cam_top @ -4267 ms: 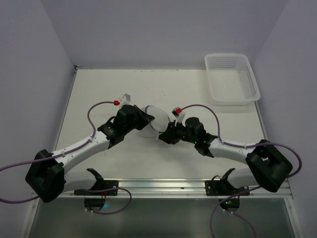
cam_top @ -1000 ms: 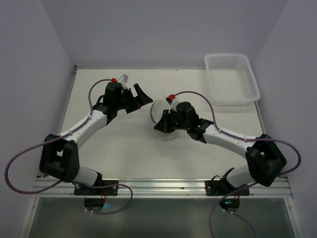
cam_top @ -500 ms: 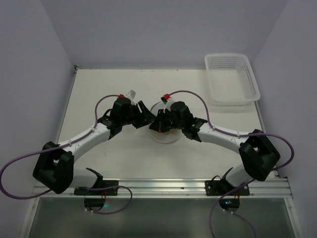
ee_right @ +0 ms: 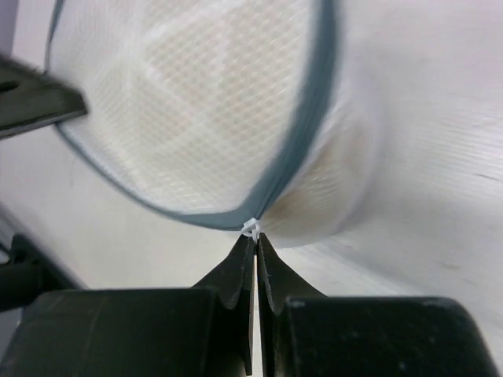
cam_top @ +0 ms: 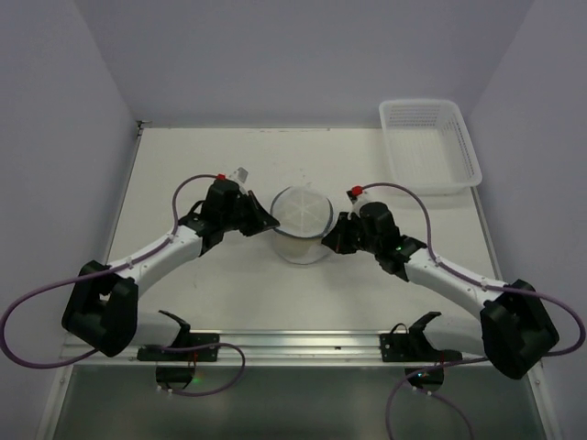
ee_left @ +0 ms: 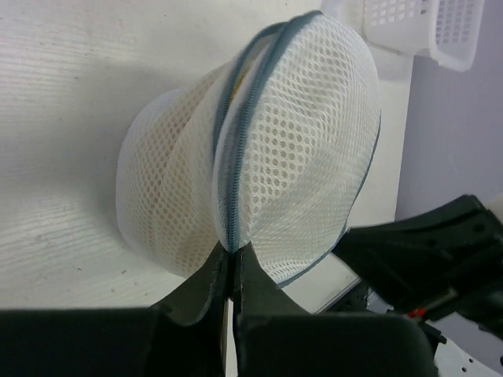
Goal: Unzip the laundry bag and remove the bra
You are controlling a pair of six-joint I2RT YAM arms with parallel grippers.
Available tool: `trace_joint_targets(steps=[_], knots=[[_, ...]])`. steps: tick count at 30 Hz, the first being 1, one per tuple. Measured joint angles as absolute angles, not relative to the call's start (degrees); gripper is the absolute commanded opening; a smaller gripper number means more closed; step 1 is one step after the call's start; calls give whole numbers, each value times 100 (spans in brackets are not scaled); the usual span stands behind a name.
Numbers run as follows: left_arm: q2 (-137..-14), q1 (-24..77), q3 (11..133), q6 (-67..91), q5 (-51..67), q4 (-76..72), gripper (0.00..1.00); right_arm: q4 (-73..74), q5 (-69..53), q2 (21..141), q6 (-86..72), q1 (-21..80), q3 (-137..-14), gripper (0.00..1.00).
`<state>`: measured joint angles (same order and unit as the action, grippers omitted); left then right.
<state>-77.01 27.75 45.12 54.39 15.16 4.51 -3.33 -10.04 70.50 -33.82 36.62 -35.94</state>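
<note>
The laundry bag (cam_top: 301,220) is a round white mesh pouch with blue-grey hoop rims, standing at the table's middle between the two grippers. My left gripper (cam_top: 269,223) is shut on the bag's rim at its left side; in the left wrist view (ee_left: 231,253) the jaws pinch the grey zipper seam. My right gripper (cam_top: 336,235) is shut on the small white zipper pull (ee_right: 251,228) at the bag's right side. A pale beige shape shows dimly through the mesh (ee_right: 212,118). The bra itself cannot be made out.
A white plastic lattice basket (cam_top: 429,144) stands at the table's far right corner; it also shows in the left wrist view (ee_left: 424,27). The right arm's cable loops above the right gripper.
The right gripper has drawn back from over the bag to its right side. The left gripper has closed in on the bag's left rim. The bag's round top now shows uncovered.
</note>
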Motion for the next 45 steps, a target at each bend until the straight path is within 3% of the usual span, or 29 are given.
trace_joint_targets(steps=[3,7,10,11,13,14,17,20,25,31,34,35,38,45], knots=[[-7710,2582,4574,5072,1813,580,0,-5,-947,6698,-3242,3079,-3476,0],[-7977,2346,5105,4353,2187,899,2,303,-1061,6683,-3087,3052,-3804,0],[-8449,2167,5756,3924,2261,1131,32,311,-1190,6908,-3127,3153,-4099,0],[-8632,2121,5981,3833,2270,1144,50,305,-1221,7000,-3166,3205,-4169,0],[-8901,2049,6307,3787,2300,1109,67,261,-1308,7277,-3293,3371,-4351,0],[-8976,2018,6401,3822,2320,1066,81,246,-1326,7428,-3365,3489,-4442,0],[-8919,1988,6381,4056,2314,1026,99,148,-1341,7859,-3597,3894,-4779,0],[-8525,1992,5996,4392,2206,939,100,-34,-1367,8197,-3752,4213,-5006,0],[-7701,2029,5059,4928,2095,777,95,-252,-1424,8552,-3889,4414,-5266,0],[-7616,2451,4517,5408,2058,534,67,-287,-1452,8656,-3905,4484,-5297,0],[-7686,2650,4508,5542,2056,329,43,-287,-1452,8674,-3903,4501,-5315,0],[-7717,2687,4508,5579,2049,252,26,-287,-1452,8674,-3900,4501,-5315,0],[-7824,2757,4508,5660,2010,117,0,-279,-1450,8672,-3889,4501,-5312,0],[-7856,2764,4512,5612,1953,198,0,-80,-1406,8068,-3542,4309,-4751,0]])
